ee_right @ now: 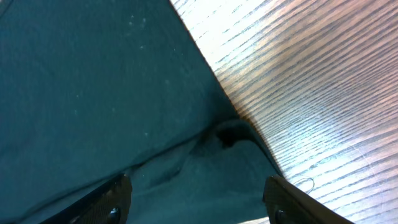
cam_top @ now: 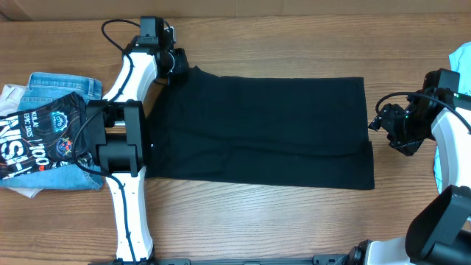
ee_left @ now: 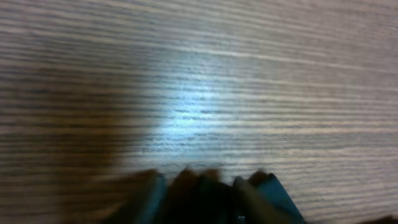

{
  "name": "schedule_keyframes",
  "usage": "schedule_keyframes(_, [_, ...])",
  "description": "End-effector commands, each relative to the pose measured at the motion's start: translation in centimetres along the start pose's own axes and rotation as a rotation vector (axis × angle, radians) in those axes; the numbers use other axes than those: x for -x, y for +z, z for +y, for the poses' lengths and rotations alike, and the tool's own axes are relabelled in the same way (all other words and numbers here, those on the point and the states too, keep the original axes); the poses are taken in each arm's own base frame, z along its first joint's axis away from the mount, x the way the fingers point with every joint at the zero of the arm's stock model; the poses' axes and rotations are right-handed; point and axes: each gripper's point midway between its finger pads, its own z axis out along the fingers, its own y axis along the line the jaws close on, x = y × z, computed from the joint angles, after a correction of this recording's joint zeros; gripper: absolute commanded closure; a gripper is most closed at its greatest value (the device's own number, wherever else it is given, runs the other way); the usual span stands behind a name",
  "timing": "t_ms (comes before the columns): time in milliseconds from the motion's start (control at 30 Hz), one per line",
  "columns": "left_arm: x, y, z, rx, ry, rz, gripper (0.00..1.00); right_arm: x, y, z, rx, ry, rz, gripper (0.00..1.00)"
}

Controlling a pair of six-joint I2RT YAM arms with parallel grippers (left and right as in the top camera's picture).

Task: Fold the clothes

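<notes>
Black garment (cam_top: 265, 129) lay flat, long axis 9 to 3 o'clock. Right gripper (cam_top: 375, 124) at 3 o'clock edge, fingers spread, empty. Left gripper (cam_top: 178, 65) at 11 o'clock corner, grip not discernible.

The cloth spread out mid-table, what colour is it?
The cloth is plain black, shown best in the overhead view.

The garment (cam_top: 257, 129) is spread on the bench (cam_top: 294, 221) between the left gripper (cam_top: 179, 65) and the right gripper (cam_top: 377, 124). A clothes pile (cam_top: 44, 136) is laid left of the left gripper.
</notes>
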Motion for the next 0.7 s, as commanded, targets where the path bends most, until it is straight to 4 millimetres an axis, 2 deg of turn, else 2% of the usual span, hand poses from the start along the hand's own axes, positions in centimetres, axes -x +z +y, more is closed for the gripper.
schedule_keyframes(0, [-0.8, 1.0, -1.1, -0.042, 0.021, 0.028, 0.77, 0.6, -0.8, 0.4, 0.015, -0.008, -0.031, 0.28])
schedule_keyframes(133, [-1.4, 0.9, -1.1, -0.047, 0.013, 0.054, 0.93, 0.8, -0.8, 0.4, 0.017, -0.01, -0.037, 0.28])
schedule_keyframes(333, [-1.8, -0.3, -0.8, -0.034, -0.011, 0.098, 0.96, 1.6, -0.8, 0.7, 0.029, -0.02, -0.07, 0.31])
schedule_keyframes(433, [-0.7, -2.5, -1.1, -0.036, -0.015, 0.081, 0.96, 2.6, -0.9, 1.2, 0.049, -0.052, -0.111, 0.28])
schedule_keyframes(667, [2.0, -9.6, -3.0, -0.051, -0.011, 0.009, 0.96, 5.8, -1.0, 4.8, 0.205, -0.195, -0.188, 0.2])
